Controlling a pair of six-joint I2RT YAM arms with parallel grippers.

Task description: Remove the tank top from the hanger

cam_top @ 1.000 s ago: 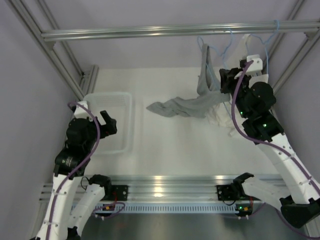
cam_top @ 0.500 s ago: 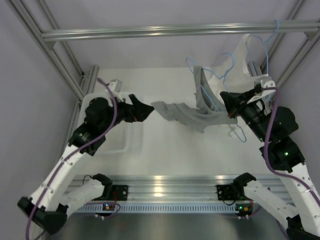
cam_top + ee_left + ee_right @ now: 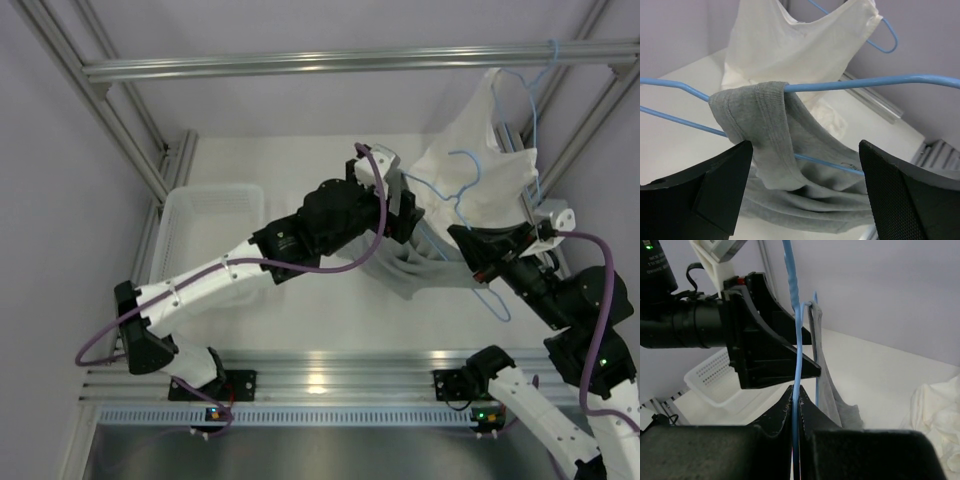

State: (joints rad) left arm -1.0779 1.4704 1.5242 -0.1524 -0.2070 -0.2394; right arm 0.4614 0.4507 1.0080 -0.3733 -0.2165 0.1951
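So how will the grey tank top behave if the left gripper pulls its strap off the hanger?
Probably floppy: the tank top folds limply over the hanger wire and sags in creases below. Likely light, since the thin wire, pinched by the right gripper, stays nearly straight under it. It may snag rather than slide, as the strap wraps the wire.

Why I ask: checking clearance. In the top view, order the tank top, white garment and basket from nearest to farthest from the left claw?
1. tank top: at the left claw, its strap inside the open claw.
2. white garment: hanging just to the claw's right.
3. basket: far off to the left.
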